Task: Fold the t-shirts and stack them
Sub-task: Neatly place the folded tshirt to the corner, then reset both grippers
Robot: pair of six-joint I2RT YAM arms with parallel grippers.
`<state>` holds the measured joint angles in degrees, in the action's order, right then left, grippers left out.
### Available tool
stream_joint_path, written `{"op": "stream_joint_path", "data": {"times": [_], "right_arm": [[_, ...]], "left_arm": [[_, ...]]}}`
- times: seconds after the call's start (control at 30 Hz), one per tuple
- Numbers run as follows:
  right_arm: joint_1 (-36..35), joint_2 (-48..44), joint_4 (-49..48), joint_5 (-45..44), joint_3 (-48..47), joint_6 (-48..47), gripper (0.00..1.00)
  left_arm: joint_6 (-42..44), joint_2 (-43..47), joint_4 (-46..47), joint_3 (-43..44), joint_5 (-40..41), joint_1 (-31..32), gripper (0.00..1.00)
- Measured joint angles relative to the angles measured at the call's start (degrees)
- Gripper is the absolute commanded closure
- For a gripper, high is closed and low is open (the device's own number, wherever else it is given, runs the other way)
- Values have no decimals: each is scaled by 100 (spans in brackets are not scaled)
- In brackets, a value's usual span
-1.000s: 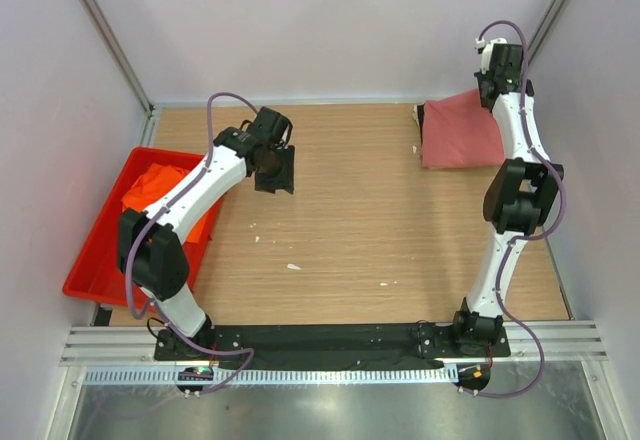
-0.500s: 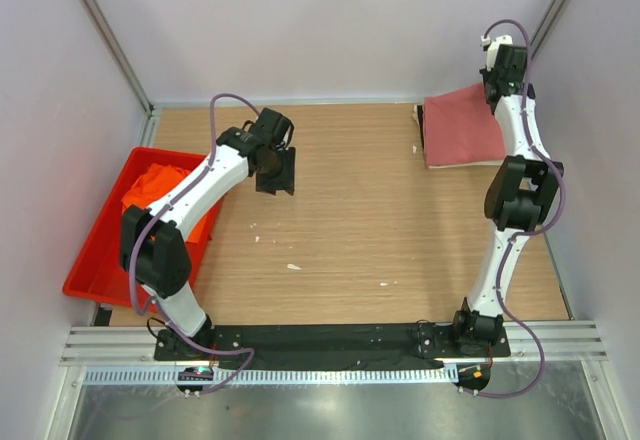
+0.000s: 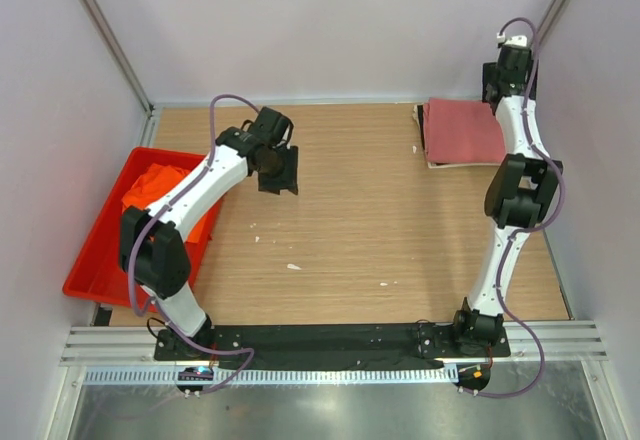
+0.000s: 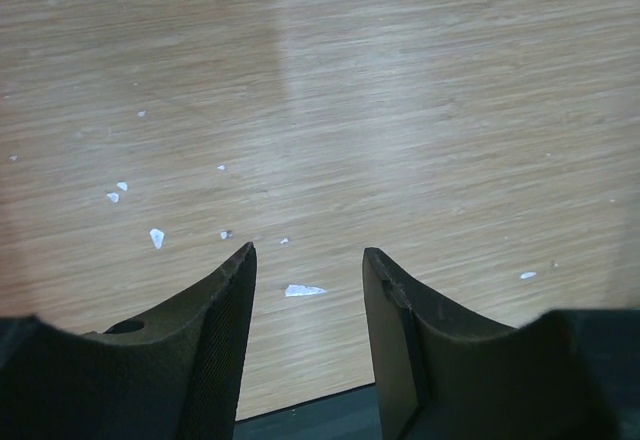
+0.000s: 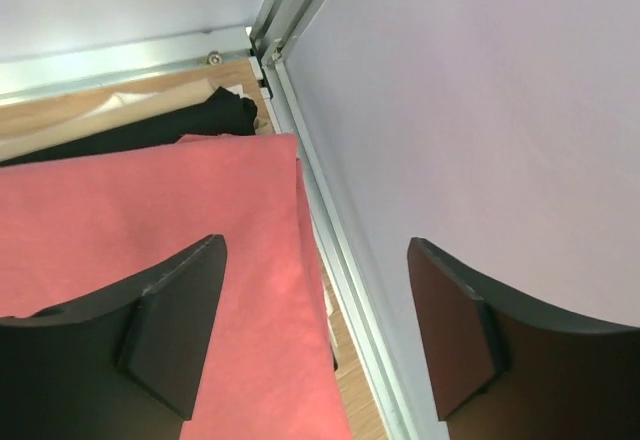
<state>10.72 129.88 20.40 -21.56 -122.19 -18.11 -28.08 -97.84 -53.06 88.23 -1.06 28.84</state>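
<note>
A folded dusty rose-red t-shirt point(image 3: 465, 132) lies flat at the back right of the table. It rests on a black t-shirt point(image 3: 420, 118) whose edge sticks out on the left. In the right wrist view the rose-red t-shirt point(image 5: 150, 220) covers the black t-shirt point(image 5: 150, 128). My right gripper point(image 3: 498, 88) point(image 5: 317, 245) hangs open above the red shirt's right edge, holding nothing. A bright orange t-shirt point(image 3: 150, 185) sits crumpled in the red tray point(image 3: 95, 250). My left gripper point(image 3: 278, 170) point(image 4: 308, 255) is open over bare wood, left of centre.
The right wall and its metal rail point(image 5: 330, 250) run close beside my right gripper. Small white scraps point(image 3: 293, 266) point(image 4: 303, 290) dot the wooden table. The tray stands at the table's left edge.
My right gripper has opened and let go of the rose-red t-shirt, which now lies flat. The right arm has shifted slightly toward the back corner. The left arm has barely moved.
</note>
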Motion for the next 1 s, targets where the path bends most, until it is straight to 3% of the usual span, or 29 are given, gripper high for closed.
{"op": "stream_joint_path", "data": {"times": [0.03, 0.07, 0.3, 0.4, 0.47, 0.53, 0.67, 0.8, 1.0], "right_arm": [[0, -85, 63, 0, 11, 175, 14], [0, -203, 142, 9, 44, 409, 1], [-173, -1486, 1259, 492, 297, 1851, 0], [-487, -2188, 1740, 831, 444, 2326, 0], [-835, -2761, 2057, 1082, 697, 2636, 0], [-1263, -3359, 2203, 1353, 1147, 2907, 0], [-1991, -4524, 2398, 2146, 2420, 3488, 0], [-2070, -5156, 2459, 2505, 3329, 3851, 0], [-2107, -6629, 2208, 2673, 5473, 4413, 0]], "left_arm": [[-2, 15, 46, -2, -92, 0, 51], [2, 48, 107, -9, -181, 0, 51], [7, 870, 844, -278, -776, -11, 50], [11, 1370, 1176, -308, -822, -44, 44], [15, 1714, 1355, -323, -815, -61, 34], [46, 2048, 1497, -326, -750, -76, 11], [114, 2465, 1528, -330, -599, -81, 7], [61, 2643, 1495, -544, -485, -81, 0], [-197, 2935, 1375, -1362, -459, -83, 0]]}}
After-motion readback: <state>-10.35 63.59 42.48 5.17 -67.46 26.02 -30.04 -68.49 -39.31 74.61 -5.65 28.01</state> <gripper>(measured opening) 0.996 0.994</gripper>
